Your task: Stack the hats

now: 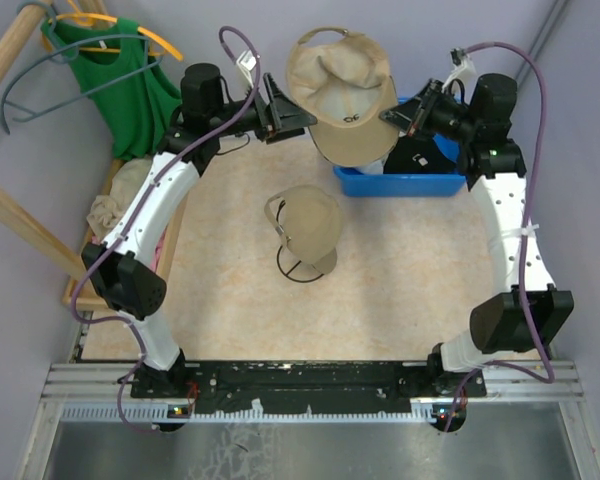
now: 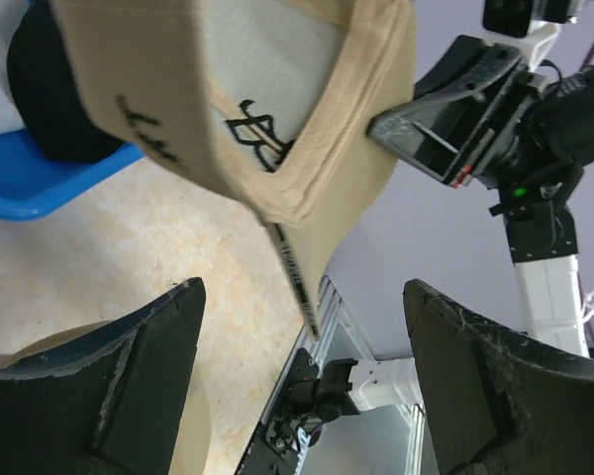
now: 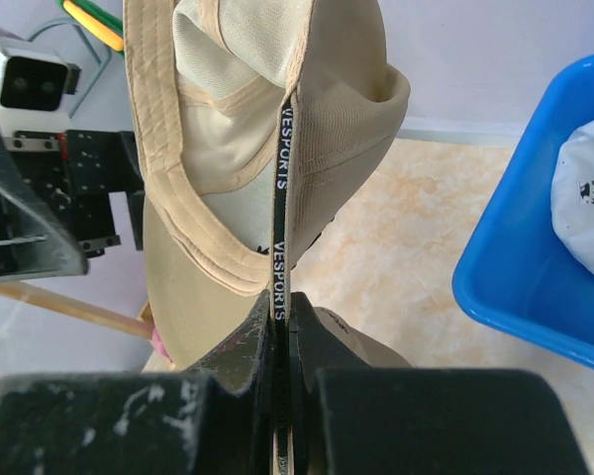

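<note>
Two-arm cap stacking, mid-transfer. The right hand [image 1: 388, 117] is closed on the sweatband edge of a tan cap [image 1: 340, 85], pinching it so that the crown hangs open and the cap is carried high above the desk [image 1: 400, 260]. The left hand [image 1: 292, 110] stands beside the cap with its jaws spread wide and nothing between them, apart from the fabric, probably placed to take or steady the rim. A second tan cap [image 1: 308, 225] sits on a wire-frame sphere [image 1: 305, 268] mid-desk, the likely base of the stack. A white cap [image 3: 586, 188] and a black cap [image 2: 49, 109] wait in the blue bin [image 1: 400, 185]. The inner black tape [image 3: 280, 198] reads "VESPORTS", repeated; the dark embroidered logo is not legible.
</note>
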Robot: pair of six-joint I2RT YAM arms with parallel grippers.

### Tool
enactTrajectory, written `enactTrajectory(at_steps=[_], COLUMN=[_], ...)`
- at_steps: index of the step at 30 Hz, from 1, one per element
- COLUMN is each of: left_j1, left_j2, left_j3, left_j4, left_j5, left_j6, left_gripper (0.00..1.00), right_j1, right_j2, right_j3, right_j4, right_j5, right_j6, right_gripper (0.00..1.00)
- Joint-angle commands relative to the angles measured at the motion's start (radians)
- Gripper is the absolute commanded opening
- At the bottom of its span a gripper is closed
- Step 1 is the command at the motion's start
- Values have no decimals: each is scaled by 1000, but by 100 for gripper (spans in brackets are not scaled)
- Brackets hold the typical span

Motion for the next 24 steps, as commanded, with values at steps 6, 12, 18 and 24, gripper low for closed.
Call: enactTrajectory(at_steps=[6,12,18,24], left_j1=[-28,-50,-54,-27], left_j2=[-11,7,-32,-4], left_j3=[-27,-41,-246,-281], left_j4=[0,70,438,799], left_j5=[-55,-54,-12,71], left_j6=[27,9,-72,-104], left_gripper=[88,77,14,0], right_j1=[67,133,134,132], right_j2=[-36,-44,-46,-62], right_j3=[91,74,129,115], right_j4=[7,-8,-14,42], right_j5=[-9,13,11,-27], right_j6=[22,19,47,138], right_gripper=[0,0,17,49])
